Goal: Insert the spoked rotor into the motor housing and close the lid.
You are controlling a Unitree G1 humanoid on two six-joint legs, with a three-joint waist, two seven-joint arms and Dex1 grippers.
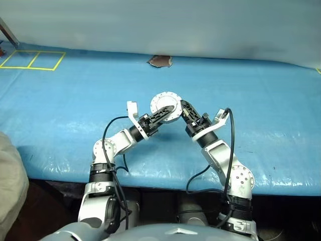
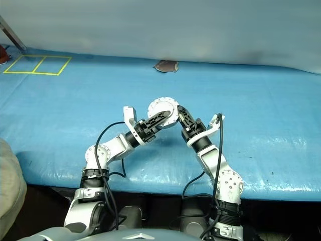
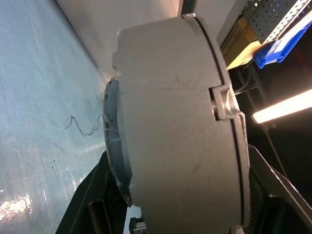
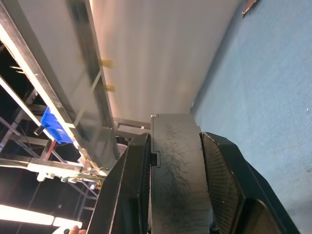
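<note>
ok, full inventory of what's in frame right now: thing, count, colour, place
motor housing: 1, silver metal, lid shut on it as far as the wrist views show, held up above the table between both claws
table: 1, covered in blue sheet, spans the scene
yellow tape boxes: 2 adjoining outlines, yellow, far left corner of the table
brown patch: 1, brown, at the table's far edge near the middle; cannot tell what it is
backdrop: 1, pale grey, behind the table
blue bins: 2, blue, on shelving behind the backdrop
left claw: 1, black fingers, closed on the housing
right claw: 1, black fingers, closed on the housing's edge
</note>
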